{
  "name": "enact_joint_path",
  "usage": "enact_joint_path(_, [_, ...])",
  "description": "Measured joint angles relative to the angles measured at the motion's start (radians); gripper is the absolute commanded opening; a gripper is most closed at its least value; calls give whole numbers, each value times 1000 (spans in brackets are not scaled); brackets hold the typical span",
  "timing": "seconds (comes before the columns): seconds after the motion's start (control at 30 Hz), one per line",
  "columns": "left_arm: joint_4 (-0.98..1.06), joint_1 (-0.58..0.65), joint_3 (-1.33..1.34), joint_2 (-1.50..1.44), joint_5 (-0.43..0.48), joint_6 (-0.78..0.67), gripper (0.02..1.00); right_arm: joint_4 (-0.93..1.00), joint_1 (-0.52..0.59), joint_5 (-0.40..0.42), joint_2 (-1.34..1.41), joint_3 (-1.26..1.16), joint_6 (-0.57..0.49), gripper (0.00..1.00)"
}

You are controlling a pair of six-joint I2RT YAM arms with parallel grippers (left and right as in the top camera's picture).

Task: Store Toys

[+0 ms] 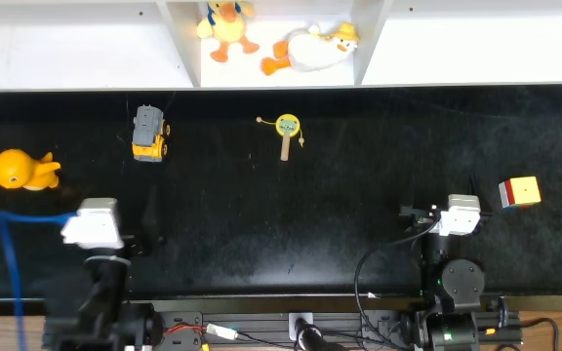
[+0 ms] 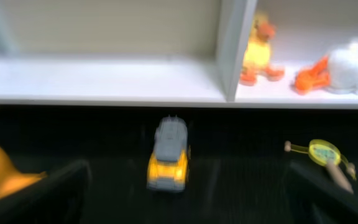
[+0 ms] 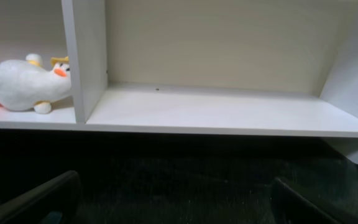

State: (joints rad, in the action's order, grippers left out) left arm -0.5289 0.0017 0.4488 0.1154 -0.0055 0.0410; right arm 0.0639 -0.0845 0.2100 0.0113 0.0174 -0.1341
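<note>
Fingers of the left gripper (image 2: 189, 182) are spread wide with nothing between them. It hangs well above the black mat (image 1: 359, 214), near its own base. The right gripper (image 3: 176, 180) is likewise wide open and empty. It sits back near its base and faces the right-hand compartment of the white shelf (image 1: 76, 58).

Straight ahead of the left gripper, and well apart from it, is the toy truck (image 1: 149, 133). It stands on its wheels on the mat, not far short of the shelf. Its long axis runs from the arms' side toward the shelf, with the grey end nearer the shelf and the yellow end nearer the arms. That axis lines up with the gap between the left fingers.

An orange duck (image 1: 22, 171) lies further to the left. A small rattle (image 1: 287, 132) lies near the middle of the mat, with its stick pointing back toward the arms. A coloured cube (image 1: 519, 192) sits just right of the right arm.

A yellow duck (image 1: 226, 24) and a white plush bird (image 1: 310, 47) are already in the shelf's middle compartment, so the job looks partly done, with four toys left out.

The truck seems the likely pick. That would call for reaching forward and down, closing across its narrow sides without turning the wrist, then lifting it into the shelf.
</note>
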Motion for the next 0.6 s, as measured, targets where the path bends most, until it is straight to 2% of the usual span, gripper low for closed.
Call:
enact_joint_path(0.23, [-267,0,424,304,-114,17,998,0,0,0,0,0,0,996])
enact_joint_path(0.37, [-397,0,626,505,-214,65,996,0,0,0,0,0,0,1000])
enact_joint_path(0.6, [-432,26,795,753,-282,38,991,1,0,0,0,0,0,996])
